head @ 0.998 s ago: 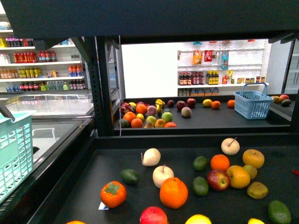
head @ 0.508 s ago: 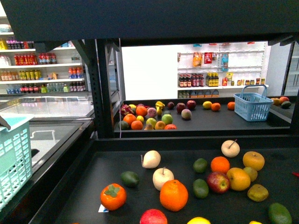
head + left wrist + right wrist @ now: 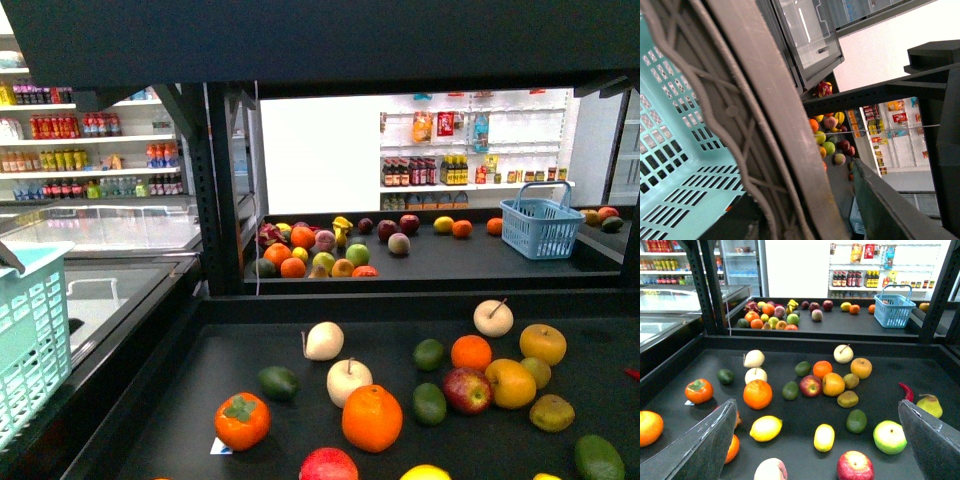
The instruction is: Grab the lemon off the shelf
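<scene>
One bright yellow oval lemon (image 3: 765,428), smooth-skinned, on dark shelf (image 3: 880,385)

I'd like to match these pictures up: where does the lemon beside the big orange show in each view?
Front view: the lemon is cut off at the bottom edge, only its top showing, right of the orange and nearer.
Left wrist view: not in it.
Right wrist view: the lemon shows whole, just on the camera's side of the orange.
Shared landmark: the far fruit pile shows in all three.
</scene>
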You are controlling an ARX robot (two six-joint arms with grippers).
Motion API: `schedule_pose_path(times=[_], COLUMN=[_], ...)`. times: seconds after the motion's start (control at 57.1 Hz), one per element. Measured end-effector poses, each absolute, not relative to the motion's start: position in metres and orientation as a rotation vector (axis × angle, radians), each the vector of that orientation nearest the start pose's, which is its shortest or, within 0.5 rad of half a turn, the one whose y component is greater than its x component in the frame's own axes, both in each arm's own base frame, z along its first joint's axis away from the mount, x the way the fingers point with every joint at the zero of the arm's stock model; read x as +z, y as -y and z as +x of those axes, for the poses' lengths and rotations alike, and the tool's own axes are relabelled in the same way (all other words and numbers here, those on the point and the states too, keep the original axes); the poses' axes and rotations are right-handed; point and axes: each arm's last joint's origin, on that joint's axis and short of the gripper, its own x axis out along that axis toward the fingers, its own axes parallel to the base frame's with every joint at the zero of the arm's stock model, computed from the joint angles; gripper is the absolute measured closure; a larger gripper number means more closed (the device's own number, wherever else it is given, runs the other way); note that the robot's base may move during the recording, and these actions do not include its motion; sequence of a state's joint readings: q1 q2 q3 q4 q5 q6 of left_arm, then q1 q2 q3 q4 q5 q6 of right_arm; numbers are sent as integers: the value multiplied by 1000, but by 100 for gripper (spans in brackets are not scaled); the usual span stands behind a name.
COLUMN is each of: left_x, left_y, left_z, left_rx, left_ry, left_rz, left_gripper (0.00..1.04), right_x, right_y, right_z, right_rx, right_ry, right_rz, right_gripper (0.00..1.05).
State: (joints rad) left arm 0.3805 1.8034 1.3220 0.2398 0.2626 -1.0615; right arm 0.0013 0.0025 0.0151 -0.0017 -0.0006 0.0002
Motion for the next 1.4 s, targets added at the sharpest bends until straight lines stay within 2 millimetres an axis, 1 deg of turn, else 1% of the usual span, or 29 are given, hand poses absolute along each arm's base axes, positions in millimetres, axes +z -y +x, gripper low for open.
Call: schedule_pose_path(times=[0.035, 0.105, 0.175, 0.245, 0.385, 0.455, 0.525, 0.648, 0.7, 0.858, 1.015, 1.138, 1.19, 1.4], left_x=[277, 276, 278, 282, 289, 293, 300, 315, 321, 324, 310, 299, 291, 258], left_y=[-148, -148, -149, -148, -145, -138, -126, -96, -78, -35, 16, 52, 70, 124], left_z=[392, 391, 390, 388, 380, 374, 367, 354, 349, 341, 341, 344, 347, 364], left_rx=[225, 219, 205, 187, 178, 147, 101, -10, -73, -211, -335, -419, -457, -537], left_ry=[-146, -149, -150, -151, -159, -170, -189, -230, -252, -314, -424, -496, -529, -637], left_rz=[-1149, -1176, -1166, -1132, -1141, -1128, -1110, -1080, -1066, -1005, -967, -951, -936, -897], left_gripper=[75, 81, 85, 86, 87, 88, 89, 92, 93, 93, 93, 93, 93, 93], right_x=[168, 168, 168, 168, 168, 168, 168, 168, 168, 168, 168, 168, 168, 168], right_y=[0, 0, 0, 0, 0, 0, 0, 0, 0, 0, 0, 0, 0, 0], right_z=[97, 97, 97, 97, 97, 97, 97, 97, 97, 97, 97, 97, 97, 97], right_rx=[2, 2, 2, 2, 2, 2, 2, 2, 2, 2, 2, 2, 2, 2], right_ry=[11, 11, 11, 11, 11, 11, 11, 11, 11, 11, 11, 11, 11, 11], right_rz=[0, 0, 0, 0, 0, 0, 0, 0, 0, 0, 0, 0, 0, 0], right_gripper=[7, 7, 7, 7, 7, 7, 7, 7, 7, 7, 7, 7, 7, 7])
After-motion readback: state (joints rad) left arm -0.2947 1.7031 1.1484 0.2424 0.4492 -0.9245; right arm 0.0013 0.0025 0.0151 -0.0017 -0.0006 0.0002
